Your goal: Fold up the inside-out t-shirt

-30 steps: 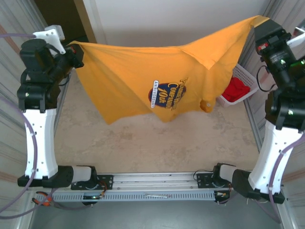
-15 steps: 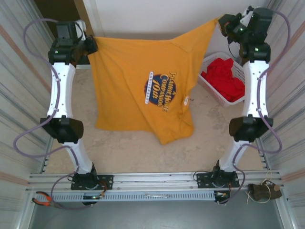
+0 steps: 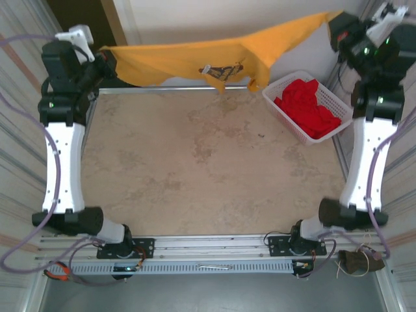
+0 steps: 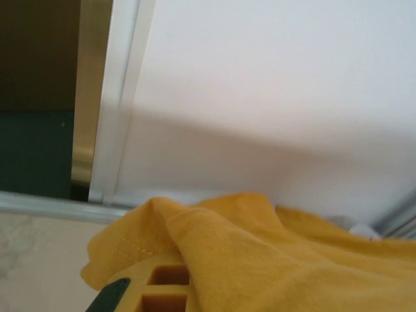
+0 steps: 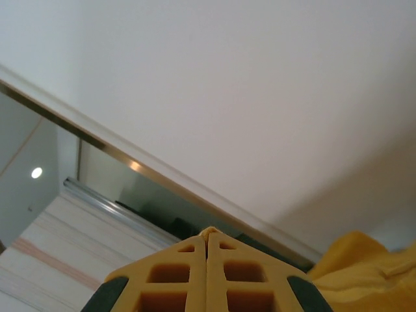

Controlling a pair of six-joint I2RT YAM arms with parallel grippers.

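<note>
The inside-out t-shirt (image 3: pixel 195 57), mustard-yellow with part of a dark printed logo (image 3: pixel 224 69) showing, is stretched in the air along the far wall between both arms. My left gripper (image 3: pixel 109 57) is shut on its left end. In the left wrist view the cloth (image 4: pixel 273 260) drapes over the jaws, and one yellow finger (image 4: pixel 159 286) peeks out beneath it. My right gripper (image 3: pixel 333 26) is shut on the right end, held higher. In the right wrist view its fingers (image 5: pixel 182 279) press together with a sliver of yellow cloth at the tip (image 5: pixel 208 231).
A white basket (image 3: pixel 286 123) holding a bright red garment (image 3: pixel 309 107) stands at the back right of the beige stone table (image 3: pixel 208 169). A white wall runs close behind the shirt. Orange-handled pliers (image 3: pixel 55 273) lie by the front rail (image 3: pixel 214 250).
The shirt hung down with its logo facing the camera; it has now swung up and back toward the far wall, seen nearly edge-on. Both arms changed pose while keeping their grip.
</note>
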